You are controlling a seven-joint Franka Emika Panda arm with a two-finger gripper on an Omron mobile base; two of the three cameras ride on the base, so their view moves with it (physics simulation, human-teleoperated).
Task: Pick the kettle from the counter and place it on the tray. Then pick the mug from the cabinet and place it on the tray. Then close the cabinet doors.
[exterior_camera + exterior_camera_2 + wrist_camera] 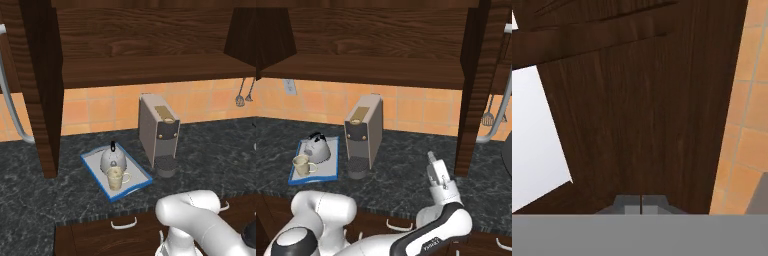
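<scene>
The kettle [113, 159] and the mug [115, 177] sat on the tray [93, 166], on the counter [210, 150] beside the coffee machine [158, 131]. What was left was both doors, still open. Each looked big, hard and stiff, best pushed flat on its wood. The gripper [432, 159] was by the right door's bottom edge, jaws together, holding nothing.

We see a tall grey coffee machine [159, 131] standing upright before the orange tiled wall [100, 110]. Right of the coffee machine, we spot utensils [245, 95] hanging on that wall; left of it, a white wall socket [290, 86]. Below the coffee machine we see drawers with curved handles [124, 223].
</scene>
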